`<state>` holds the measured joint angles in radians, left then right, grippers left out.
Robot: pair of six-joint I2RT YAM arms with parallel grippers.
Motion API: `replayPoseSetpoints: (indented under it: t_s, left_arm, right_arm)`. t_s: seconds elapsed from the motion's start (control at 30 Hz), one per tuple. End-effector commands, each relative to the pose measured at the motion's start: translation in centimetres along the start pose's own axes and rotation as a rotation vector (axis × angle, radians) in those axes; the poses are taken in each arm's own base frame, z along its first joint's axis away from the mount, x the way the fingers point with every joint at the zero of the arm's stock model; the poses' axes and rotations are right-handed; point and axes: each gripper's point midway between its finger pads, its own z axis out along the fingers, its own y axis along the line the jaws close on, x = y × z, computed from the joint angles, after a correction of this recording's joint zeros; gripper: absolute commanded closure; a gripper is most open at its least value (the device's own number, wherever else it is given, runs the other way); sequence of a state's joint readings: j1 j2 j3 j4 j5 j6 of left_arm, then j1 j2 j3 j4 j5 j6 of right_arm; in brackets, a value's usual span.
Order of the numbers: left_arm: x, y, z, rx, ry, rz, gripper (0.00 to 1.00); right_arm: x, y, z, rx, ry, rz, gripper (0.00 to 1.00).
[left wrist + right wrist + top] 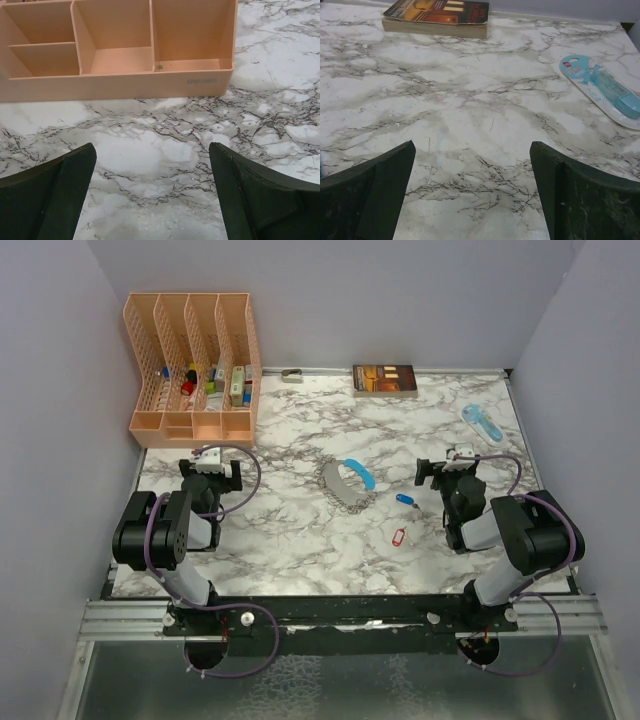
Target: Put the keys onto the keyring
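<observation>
The keyring (347,481), a bunch of grey chain links with a curved light-blue strap, lies at the middle of the marble table. A dark blue key (406,500) lies just right of it, and a red key (398,537) lies nearer the front. My left gripper (212,469) stands open at the left, well clear of them, with bare marble between its fingers (55,192). At the right, my right gripper (447,466) is also open and empty, a short way right of the blue key. Neither wrist view shows the keys or the keyring.
A peach desk organiser (192,365) with small items stands at the back left, its front wall (120,82) close ahead of the left gripper. A book (384,379) lies at the back edge. A pale-blue see-through object (483,422) lies back right.
</observation>
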<state>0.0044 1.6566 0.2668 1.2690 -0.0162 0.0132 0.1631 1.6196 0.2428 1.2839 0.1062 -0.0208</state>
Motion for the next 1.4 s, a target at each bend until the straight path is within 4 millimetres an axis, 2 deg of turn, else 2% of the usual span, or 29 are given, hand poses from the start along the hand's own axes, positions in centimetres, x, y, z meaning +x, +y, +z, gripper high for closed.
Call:
replayPoseSetpoints:
  t_s: [0.0,0.87,1.0,1.07,1.1,1.13,1.17,1.23,1.27,1.37]
  left_arm:
    - [-0.9,0.4,0.1,-0.019,-0.027,0.004,0.01]
    - [-0.9,0.4,0.1,-0.019,-0.028,0.003,0.01]
    - [-0.9,0.4,0.1,-0.019,-0.027,0.003,0.01]
    - [-0.8,0.4,0.0,-0.019,-0.026,0.003,0.01]
    - [-0.8,0.4,0.0,-0.019,-0.026,0.003,0.01]
    - [-0.9,0.4,0.0,-0.019,-0.026,0.004,0.01]
    - [-0.8,0.4,0.0,-0.019,-0.026,0.002,0.01]
    - [-0.9,0.4,0.0,-0.018,-0.027,0.002,0.01]
    - [-0.8,0.3,0.0,-0.018,-0.026,0.003,0.01]
    - [-0.8,0.4,0.0,-0.019,-0.025,0.003,0.01]
  right_arm:
    - [-0.3,0.1,-0.1,-0.011,-0.023,-0.001,0.01]
    - [-0.2,0.2,0.0,-0.017,-0.009,0.003,0.01]
    - [-1.4,0.5,-0.3,-0.042,-0.043,-0.027,0.01]
    - [-1.7,0.2,0.4,-0.025,0.02,-0.016,0.01]
    - [-2.5,0.3,1.4,-0.025,0.063,-0.003,0.03]
    - [-3.0,0.5,2.1,-0.033,0.114,0.017,0.06]
    - [-2.7,1.1,2.3,-0.057,0.185,0.042,0.08]
    - [-2.3,3.6,2.8,-0.178,0.301,0.092,0.2]
    - [-1.6,4.9,2.5,-0.239,0.379,0.124,0.28]
    - [0.5,8.2,0.9,-0.386,0.563,0.203,0.42]
